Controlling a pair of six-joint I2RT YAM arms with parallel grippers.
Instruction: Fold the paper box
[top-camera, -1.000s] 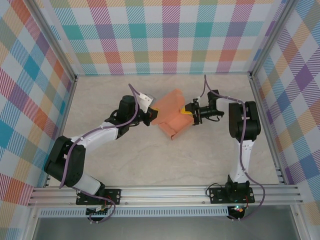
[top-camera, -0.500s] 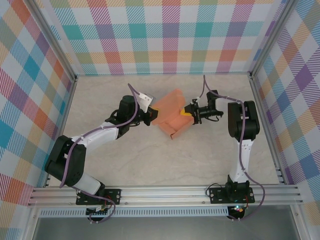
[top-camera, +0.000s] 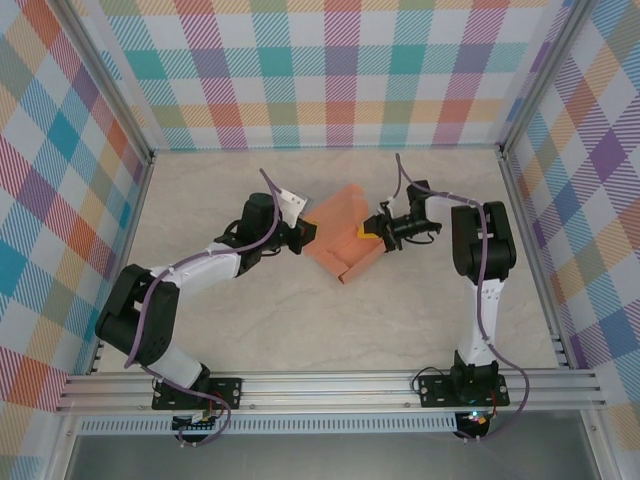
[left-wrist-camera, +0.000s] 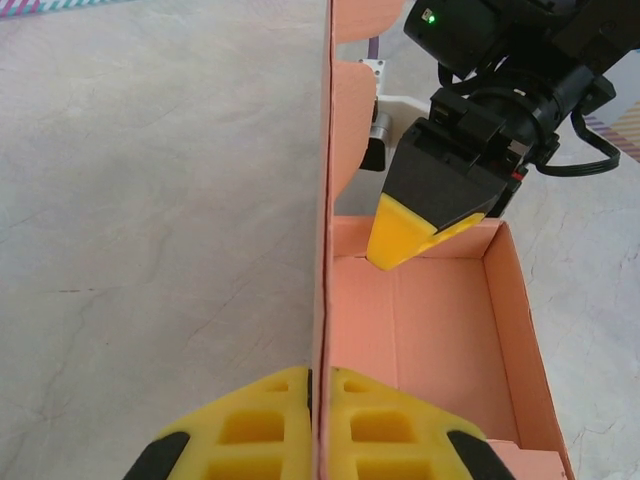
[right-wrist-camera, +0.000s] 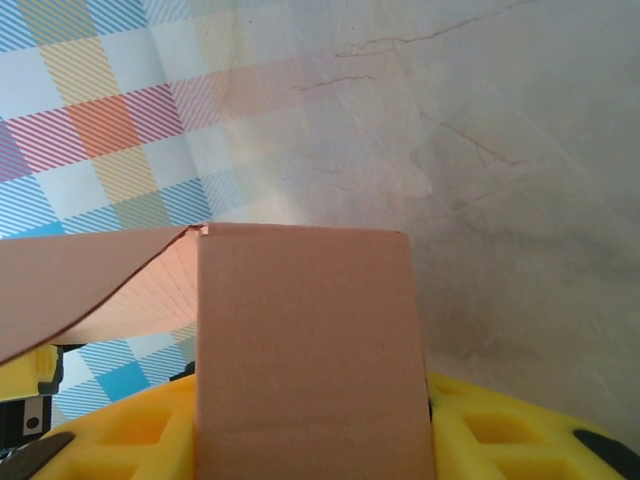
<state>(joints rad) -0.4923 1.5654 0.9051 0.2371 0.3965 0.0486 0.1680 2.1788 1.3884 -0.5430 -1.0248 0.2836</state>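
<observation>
One paper box (top-camera: 338, 228) (salmon-orange) and two arms (top-camera: 200, 268), two yellow fingers (left-wrist-camera: 260, 420) apiece.

A pale marbled counter (top-camera: 330, 320), beige with faint grey veins and hairline cracks, is fenced on three sides by upright walls (top-camera: 330, 70) printed in a pastel plaid of teal, orange, pink, purple and yellow. Silver aluminium posts (top-camera: 101, 75) rise at the back corners, and a slotted aluminium rail (top-camera: 330, 385) runs along the near edge.
</observation>
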